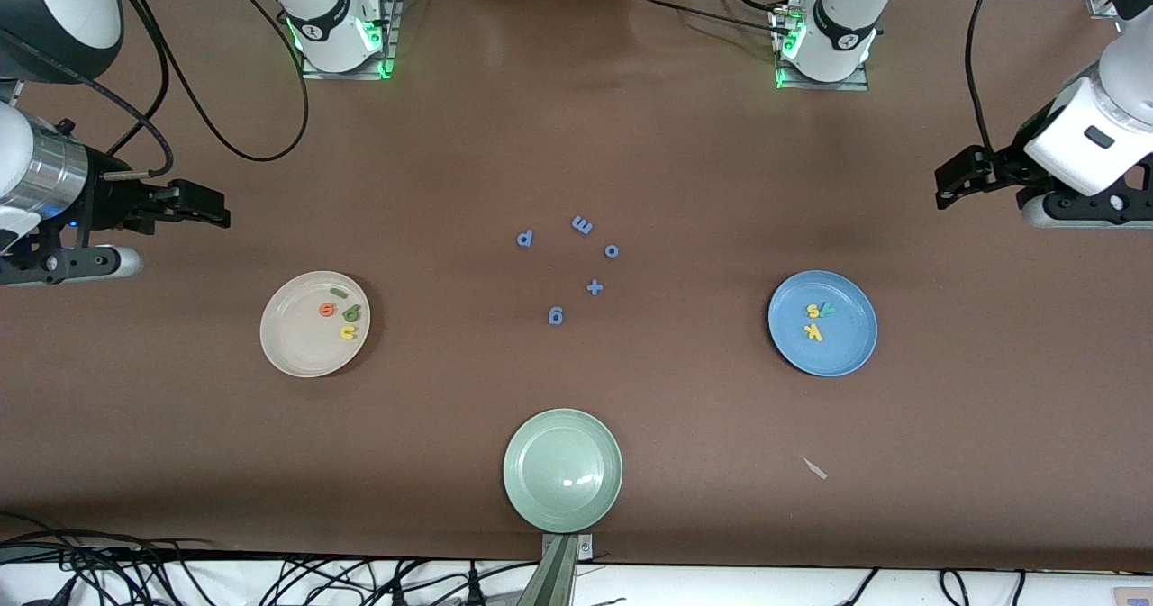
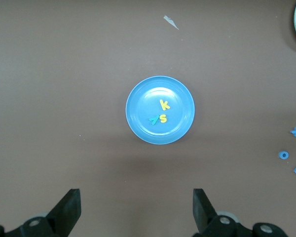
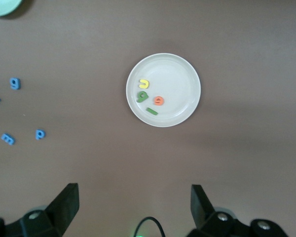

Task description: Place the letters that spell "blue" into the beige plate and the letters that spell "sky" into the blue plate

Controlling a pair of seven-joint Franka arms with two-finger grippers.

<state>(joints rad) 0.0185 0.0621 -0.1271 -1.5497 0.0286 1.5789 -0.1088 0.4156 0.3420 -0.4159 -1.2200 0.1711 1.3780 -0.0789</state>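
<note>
The beige plate [image 1: 293, 340] [image 3: 180, 79] holds the green "b" [image 1: 352, 313], the thin green "l" [image 1: 339, 293], the yellow "u" [image 1: 348, 330] and the orange "e" [image 1: 327, 310]. In the blue plate [image 1: 847, 343] [image 2: 140, 126] lie the yellow "s" [image 1: 812, 311], the yellow "k" [image 1: 813, 331] and the teal "y" [image 1: 827, 310]. My right gripper [image 1: 216, 208] [image 3: 134, 195] hangs open and empty above the table at the right arm's end. My left gripper [image 1: 948, 187] [image 2: 136, 197] hangs open and empty at the left arm's end.
Several all-blue letters [image 1: 582, 225] lie scattered mid-table between the two plates. A pale green plate [image 1: 540, 493] with nothing in it sits near the front edge. A small pale scrap [image 1: 814, 468] lies nearer the front camera than the blue plate.
</note>
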